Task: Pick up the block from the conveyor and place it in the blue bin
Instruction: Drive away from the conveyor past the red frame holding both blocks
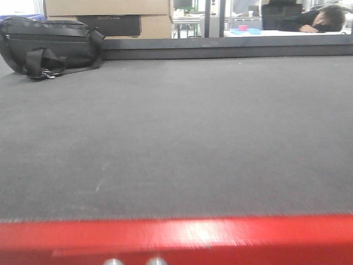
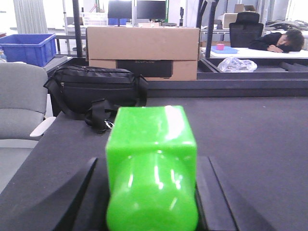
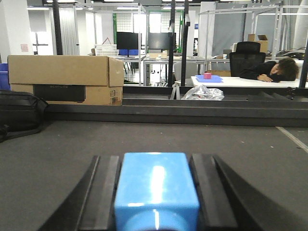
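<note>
NEAR: our left hand (image 2: 151, 161) clamped on green block (image 2: 151, 139), right hand (image 3: 155, 159) clamped on blue block (image 3: 156, 187), each centred in the grip so it won't twist | MID: conveyor (image 1: 176, 138) under both, lifted or resting we cannot tell | FAR: black bag (image 2: 96, 89) at 11 o'clock, blue bin (image 2: 26, 48) at 10 o'clock beyond, our likely drop.

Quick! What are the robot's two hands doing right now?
Left gripper: closed on the green block.
Right gripper: closed on the blue block.
</note>
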Controlling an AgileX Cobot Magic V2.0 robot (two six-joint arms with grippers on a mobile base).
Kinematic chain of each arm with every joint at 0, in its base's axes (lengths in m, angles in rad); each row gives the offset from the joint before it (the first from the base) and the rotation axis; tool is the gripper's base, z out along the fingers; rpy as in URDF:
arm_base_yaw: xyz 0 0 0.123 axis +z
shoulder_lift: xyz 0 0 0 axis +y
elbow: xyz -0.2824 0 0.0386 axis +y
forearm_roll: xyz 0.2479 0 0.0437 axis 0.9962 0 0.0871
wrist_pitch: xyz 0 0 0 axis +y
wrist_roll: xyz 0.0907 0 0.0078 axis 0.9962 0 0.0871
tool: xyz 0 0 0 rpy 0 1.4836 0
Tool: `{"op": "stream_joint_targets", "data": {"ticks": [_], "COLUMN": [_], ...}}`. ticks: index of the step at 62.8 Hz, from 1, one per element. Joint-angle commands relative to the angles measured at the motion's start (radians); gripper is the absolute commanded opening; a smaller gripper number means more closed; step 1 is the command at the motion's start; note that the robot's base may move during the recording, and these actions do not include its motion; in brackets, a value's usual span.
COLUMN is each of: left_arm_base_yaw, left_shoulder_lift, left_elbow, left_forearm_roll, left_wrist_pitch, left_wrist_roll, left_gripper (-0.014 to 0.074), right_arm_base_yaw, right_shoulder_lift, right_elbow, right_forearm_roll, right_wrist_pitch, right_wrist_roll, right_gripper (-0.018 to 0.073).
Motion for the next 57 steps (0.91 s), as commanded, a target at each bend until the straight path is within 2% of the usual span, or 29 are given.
{"op": "stream_joint_targets", "data": {"ticks": [1,57], "left_arm_base_yaw": [-0.006,-0.006], "left_shoulder_lift": [-0.004,-0.004], "left_elbow": [0.003,0.003], "left_forearm_roll": [0.003,0.003], "left_wrist_pitch": [-0.016,-0.02], "left_wrist_roll": [0.002,0.002], "left_gripper": [-0.0111,-0.0111], "right_arm_base_yaw": [0.002,0.002], "right_shoulder_lift": [-0.004,-0.004], "right_elbow": [-0.008,-0.008], "right_forearm_roll": [-0.009,-0.009], "right_wrist_pitch": [-0.014,-0.014], "right_wrist_roll": [-0.008,-0.008], "right_gripper": [-0.0162,-0.0162]}}
